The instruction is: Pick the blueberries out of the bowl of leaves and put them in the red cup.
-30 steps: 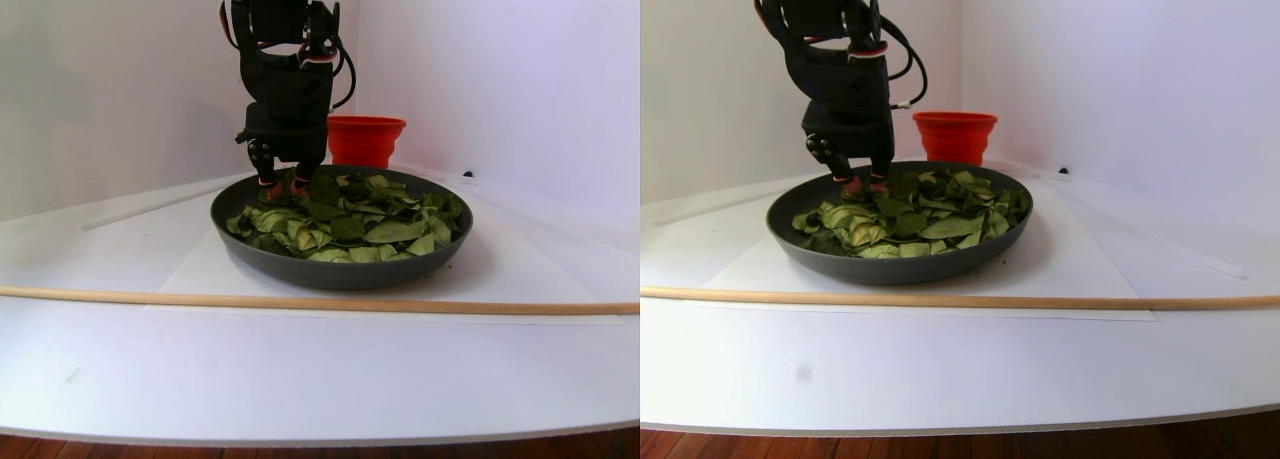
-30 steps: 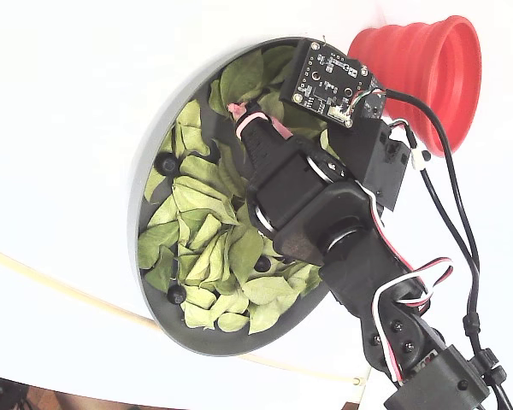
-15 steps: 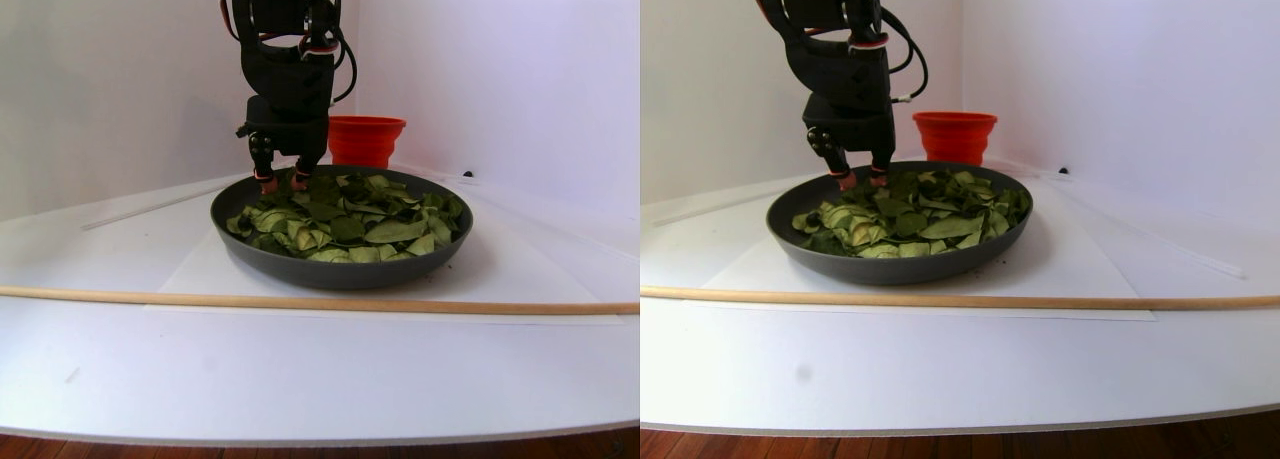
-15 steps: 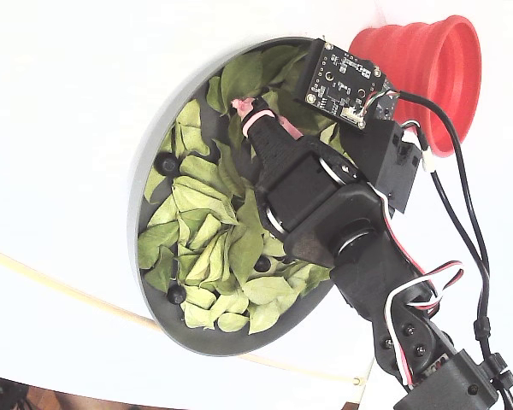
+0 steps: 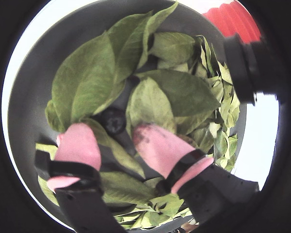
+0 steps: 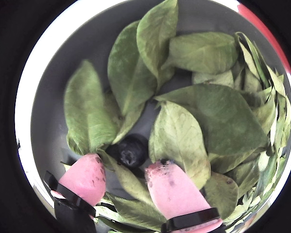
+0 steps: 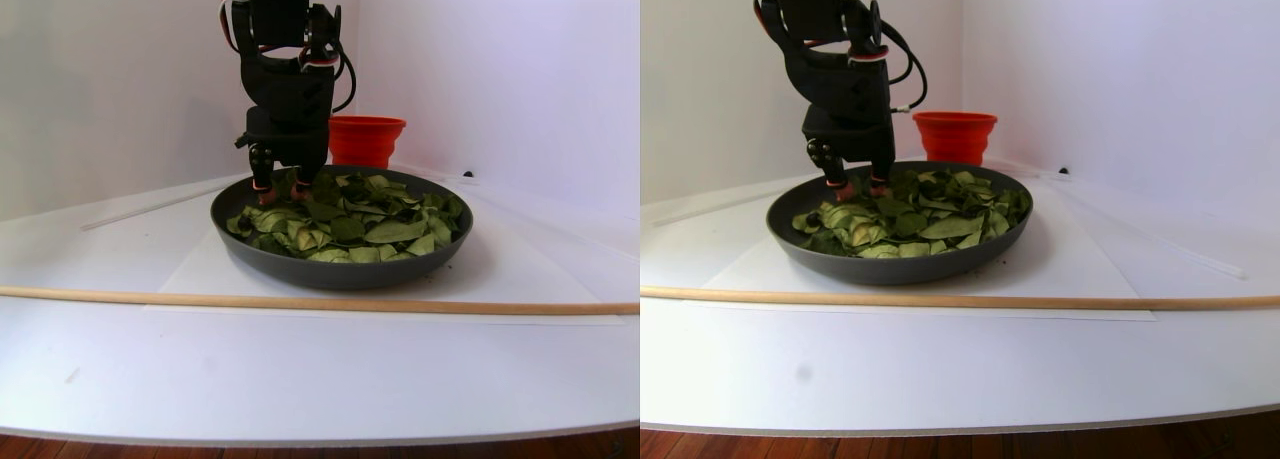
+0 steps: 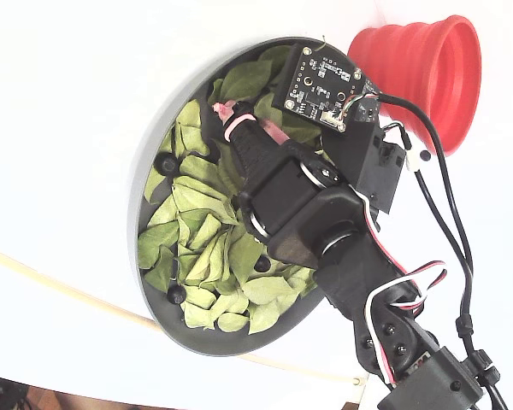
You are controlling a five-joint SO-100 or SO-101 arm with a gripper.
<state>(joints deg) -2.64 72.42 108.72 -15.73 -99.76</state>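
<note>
The dark grey bowl (image 7: 340, 274) holds a bed of light green leaves (image 8: 197, 196). My gripper (image 6: 123, 167) stands open at the far edge of the bowl, its pink fingertips (image 5: 80, 143) down among the leaves. One blueberry (image 6: 131, 151) lies on the bowl floor just ahead of the gap between the tips, also seen as a dark blueberry (image 5: 111, 120) in both wrist views. More blueberries (image 8: 167, 162) sit near the rim in the fixed view. The red cup (image 8: 427, 64) stands just beyond the bowl, behind the gripper (image 7: 280, 189).
A long wooden dowel (image 7: 300, 301) lies across the table in front of the bowl. The bowl rests on a white sheet (image 7: 190, 269). White walls close off the back and sides. The table's front edge (image 7: 320, 434) is rounded.
The gripper lifted slightly half a second ago, then came back down into the leaves. Its tips shifted left toward the bowl's rim in the fixed view.
</note>
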